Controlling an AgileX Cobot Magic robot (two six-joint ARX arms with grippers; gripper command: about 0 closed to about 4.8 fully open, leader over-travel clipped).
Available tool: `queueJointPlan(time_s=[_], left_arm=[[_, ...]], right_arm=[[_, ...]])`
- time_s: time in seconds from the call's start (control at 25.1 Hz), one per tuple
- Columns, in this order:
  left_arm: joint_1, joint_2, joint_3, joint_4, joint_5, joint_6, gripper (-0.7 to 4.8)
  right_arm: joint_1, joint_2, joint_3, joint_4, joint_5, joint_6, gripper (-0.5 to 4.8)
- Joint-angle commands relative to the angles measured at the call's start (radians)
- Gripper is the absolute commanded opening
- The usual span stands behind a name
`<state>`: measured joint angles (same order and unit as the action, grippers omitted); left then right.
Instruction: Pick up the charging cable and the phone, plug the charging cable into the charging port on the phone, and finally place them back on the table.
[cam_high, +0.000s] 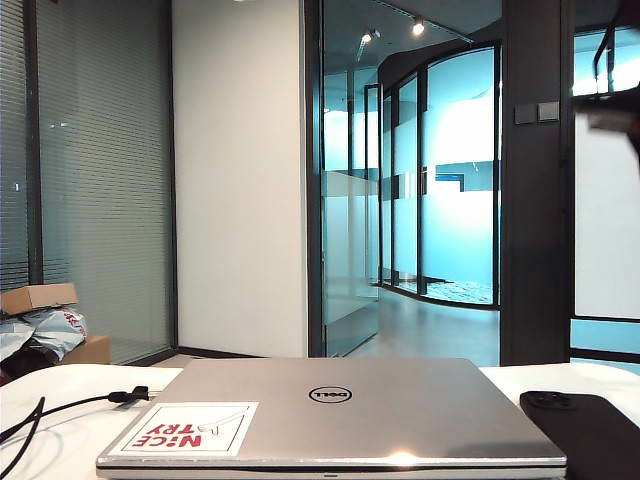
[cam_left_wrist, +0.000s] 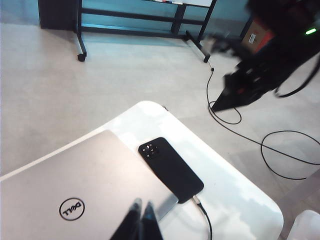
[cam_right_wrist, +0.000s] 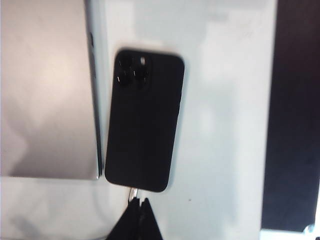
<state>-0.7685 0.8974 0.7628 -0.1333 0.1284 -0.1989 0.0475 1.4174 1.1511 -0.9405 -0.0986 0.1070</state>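
Looking across the table, we see a broad, plain white top with rounded corners, bare enough that everything sits flat and in reach. Most of it is taken by the laptop, a closed slab of brushed silver with a red-and-white sticker on its lid. The phone lies camera side up just beside the laptop's edge, near the table's right corner; it is a matte black rectangle with softly rounded corners and a raised lens cluster. We judge it was set down there with the cable in its port, since the silver plug tip meets the phone's end and the thin black cord trails off along the table. Over the laptop hangs the left gripper, fingers closed to a narrow gap. Above the plug end sits the right gripper, closed and empty, apparently clear of the phone.
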Motion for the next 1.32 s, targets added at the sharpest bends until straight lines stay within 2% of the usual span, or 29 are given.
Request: queueJointPlan(time_s=[0.04, 0.12, 0.2, 0.28, 0.36, 0.6, 0.88, 1.08, 1.16, 1.32], left_arm=[[0.002, -0.01, 0.003, -0.046, 0.002, 0.005, -0.06], [0.002, -0.01, -0.003, -0.069, 0.002, 0.008, -0.06], [0.002, -0.012, -0.038, -0.066, 0.002, 0.008, -0.06], [0.002, -0.012, -0.106, -0.015, 0.002, 0.008, -0.06], [0.002, -0.015, -0.158, 0.041, 0.002, 0.008, -0.06], [0.001, -0.019, -0.28, 0.182, 0.002, 0.008, -0.06], [0.0, -0.022, -0.398, 0.439, 0.002, 0.008, -0.06], [0.003, -0.037, -0.409, 0.482, 0.002, 0.021, -0.06], [0.03, -0.13, -0.409, 0.459, 0.002, 0.053, -0.06], [0.18, -0.303, -0.448, 0.448, 0.002, 0.053, -0.06]], right_arm=[[0.001, -0.134, -0.055, 0.072, 0.007, -0.008, -0.06], [0.001, -0.221, -0.116, 0.134, 0.007, -0.008, -0.06], [0.001, -0.389, -0.254, 0.254, -0.009, -0.007, -0.06], [0.0, -0.529, -0.377, 0.34, -0.004, -0.007, -0.05], [-0.001, -0.578, -0.422, 0.365, 0.0, -0.007, -0.05], [-0.001, -0.637, -0.449, 0.317, -0.007, -0.003, -0.05], [-0.001, -0.636, -0.449, 0.317, -0.007, -0.003, -0.05], [0.0, -0.636, -0.449, 0.317, -0.008, -0.003, -0.05], [0.0, -0.636, -0.449, 0.317, -0.008, -0.003, -0.05], [0.0, -0.636, -0.449, 0.317, -0.008, -0.003, -0.05]])
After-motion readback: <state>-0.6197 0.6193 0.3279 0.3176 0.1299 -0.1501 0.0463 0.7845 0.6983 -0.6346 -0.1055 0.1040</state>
